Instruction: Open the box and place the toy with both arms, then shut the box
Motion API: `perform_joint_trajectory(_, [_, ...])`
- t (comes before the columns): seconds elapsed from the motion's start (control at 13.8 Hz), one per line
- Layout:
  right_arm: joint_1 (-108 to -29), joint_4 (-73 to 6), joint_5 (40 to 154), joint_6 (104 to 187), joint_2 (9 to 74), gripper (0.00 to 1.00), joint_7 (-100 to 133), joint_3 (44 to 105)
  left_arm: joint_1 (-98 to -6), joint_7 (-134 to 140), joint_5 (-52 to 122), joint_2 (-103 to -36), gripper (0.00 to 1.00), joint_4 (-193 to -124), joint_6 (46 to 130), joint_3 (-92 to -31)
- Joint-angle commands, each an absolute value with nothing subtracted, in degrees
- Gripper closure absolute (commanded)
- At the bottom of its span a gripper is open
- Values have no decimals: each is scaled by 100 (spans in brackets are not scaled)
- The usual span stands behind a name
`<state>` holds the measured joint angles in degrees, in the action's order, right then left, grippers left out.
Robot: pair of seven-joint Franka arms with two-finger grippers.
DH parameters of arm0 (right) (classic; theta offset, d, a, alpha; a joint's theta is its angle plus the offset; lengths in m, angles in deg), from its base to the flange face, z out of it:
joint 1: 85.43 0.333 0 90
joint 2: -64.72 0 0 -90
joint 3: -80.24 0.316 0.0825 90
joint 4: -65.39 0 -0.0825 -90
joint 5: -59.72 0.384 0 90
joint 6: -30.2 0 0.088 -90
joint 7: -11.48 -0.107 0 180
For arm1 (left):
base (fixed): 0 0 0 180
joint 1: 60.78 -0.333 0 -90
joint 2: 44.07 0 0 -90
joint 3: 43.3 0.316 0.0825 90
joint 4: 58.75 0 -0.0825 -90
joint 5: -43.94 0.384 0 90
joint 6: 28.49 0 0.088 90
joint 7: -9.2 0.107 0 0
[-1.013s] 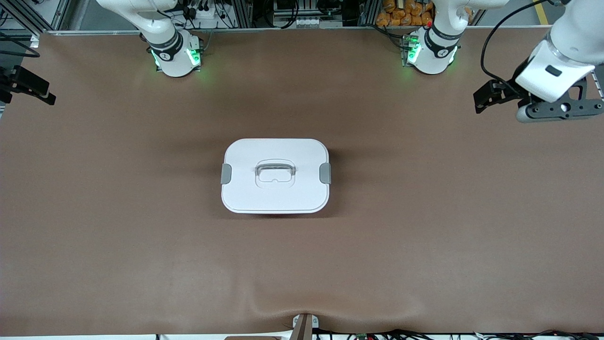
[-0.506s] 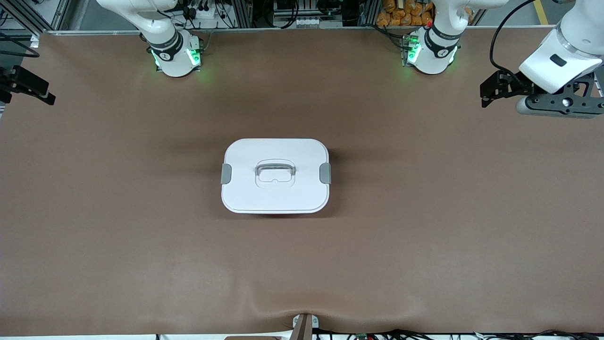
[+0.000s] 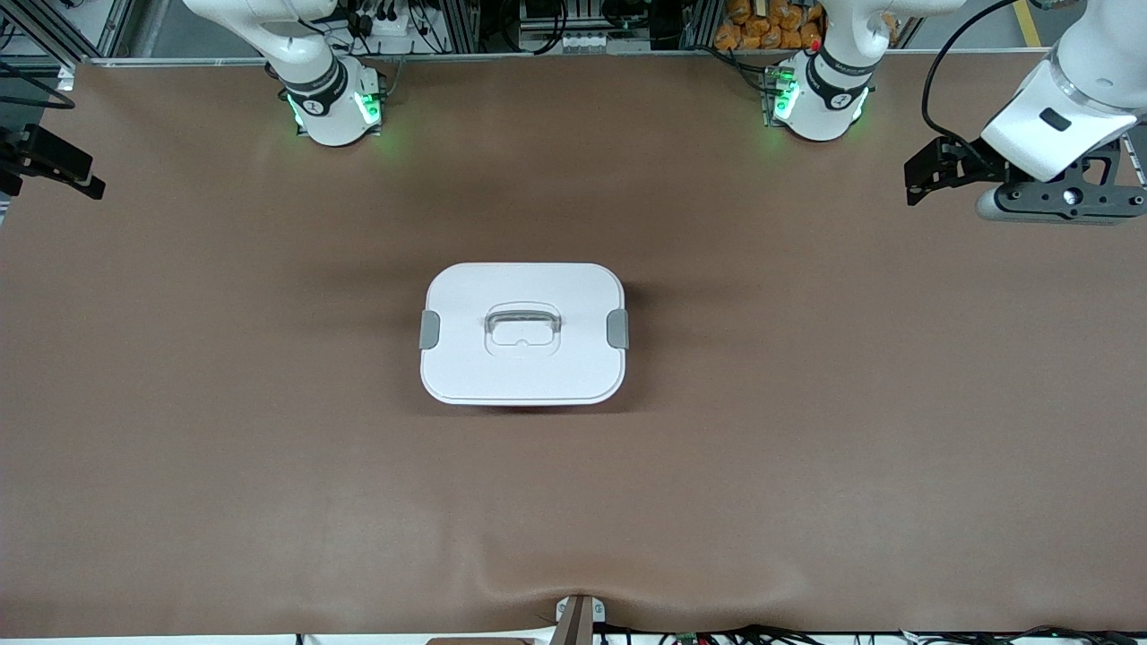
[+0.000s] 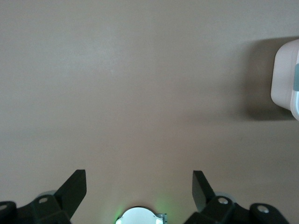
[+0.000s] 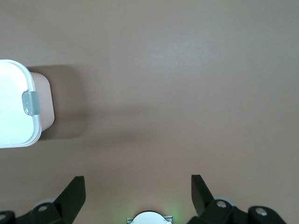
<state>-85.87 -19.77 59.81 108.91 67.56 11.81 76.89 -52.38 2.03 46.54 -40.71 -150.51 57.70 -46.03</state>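
Left end effector [image 4: 139,186]: fingers spread wide with nothing between them, held high over bare worktop [image 3: 806,466] at the left arm's end, well apart from the box. Its wrist view shows only brown surface and one corner of the box with a grey clip at the frame edge.

Right end effector [image 5: 138,189]: fingers likewise spread wide and empty, up over the right arm's end of the worktop; in the front view only a dark part of it shows at the frame edge. Its wrist view catches the box's end with the other grey clip [image 5: 29,102].

Box [image 3: 522,333]: sits flat at mid-worktop, about midway between the two arms. The white lid [image 3: 522,367] is on, both grey side clips [image 3: 617,328] lie against the sides, and the recessed centre handle [image 3: 522,323] lies flat in its well. Pale pink tub wall is visible below the lid in the right wrist view.

Toy: not visible in any view; whether it is inside the closed box cannot be told.

Handling judgement: thin moulded plastic, probably light and stiff but smooth, so the box is likely to slide on the cloth-like cover if pushed from one side only. The clips look like the release points; a fingertip under each clip's lower edge, one arm per side, would balance the forces. The centre handle appears the best place to lift the lid afterwards, as the lid rim offers little purchase.
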Motion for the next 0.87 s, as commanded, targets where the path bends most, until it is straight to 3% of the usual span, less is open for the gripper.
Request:
perform_joint_trajectory(0.0, [-8639, -2004, 5981, 10878, 6841, 0, 1200, 7717, -5611, 103, 4499, -4020, 0, -15068, 5703, -4952])
perform_joint_trajectory(0.29, [-8648, -2004, 5981, 10878, 6841, 0, 1200, 7717, -5946, 94, 4491, -4020, 0, -15059, 5703, -5296])
perform_joint_trajectory(0.8, [-8648, -2004, 5981, 10878, 6841, 0, 1200, 7708, -5946, 103, 4491, -4038, 0, -15051, 5694, -5296])
